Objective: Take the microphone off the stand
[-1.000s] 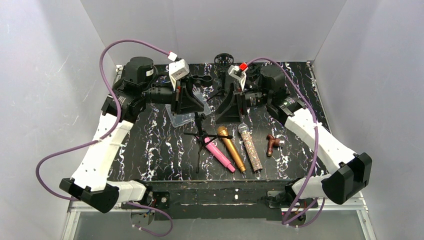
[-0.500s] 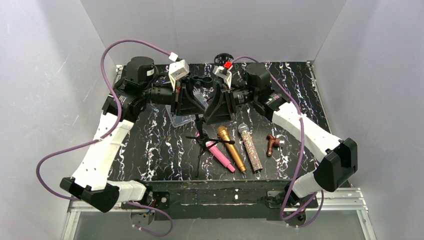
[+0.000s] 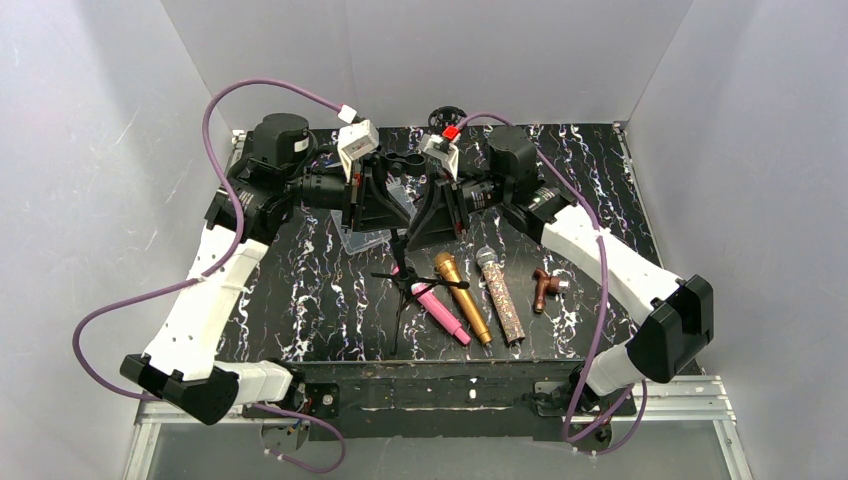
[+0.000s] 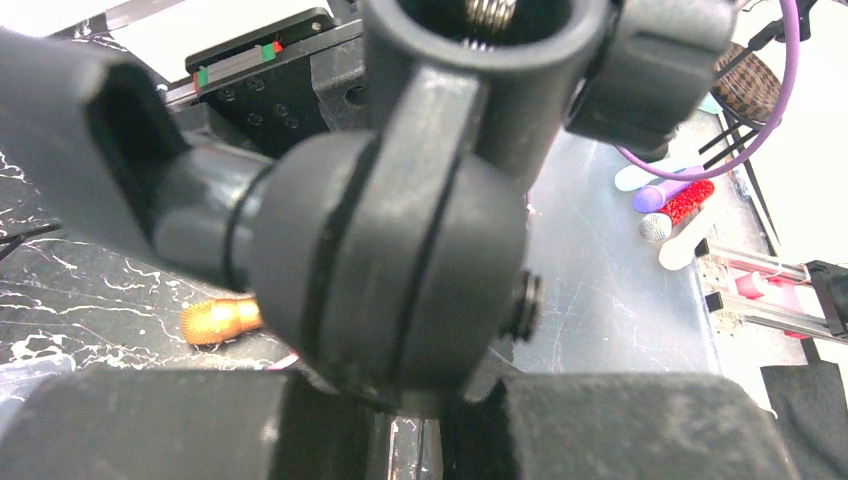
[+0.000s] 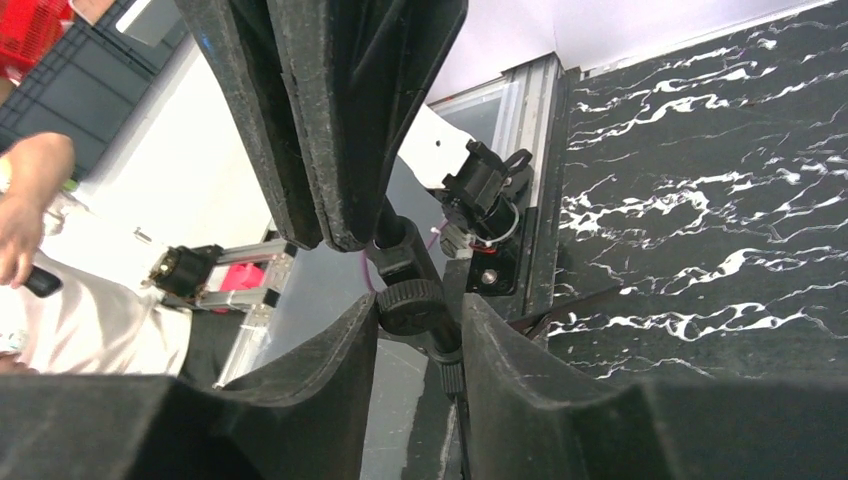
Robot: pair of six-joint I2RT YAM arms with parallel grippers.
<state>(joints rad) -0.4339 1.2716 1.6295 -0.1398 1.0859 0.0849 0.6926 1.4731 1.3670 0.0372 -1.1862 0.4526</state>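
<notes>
black marbled table (image 3: 300, 290), white walls (image 3: 100, 180); left claw (image 3: 392, 212) clenched on stand (image 4: 400, 250), right claw (image 3: 422, 222) straddles it, grip unclear.

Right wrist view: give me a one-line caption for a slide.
Right gripper straddling the knurled knob of the mic stand, marbled table behind.

This is a robotics lab cell: plain white panel walls (image 3: 100, 150) box in a black marble-patterned tabletop (image 3: 300, 290) on a silver aluminium frame (image 3: 430, 425). Two white-and-black robot arms (image 3: 205, 300) bolted to its edge trail purple cables (image 3: 215, 110).
</notes>
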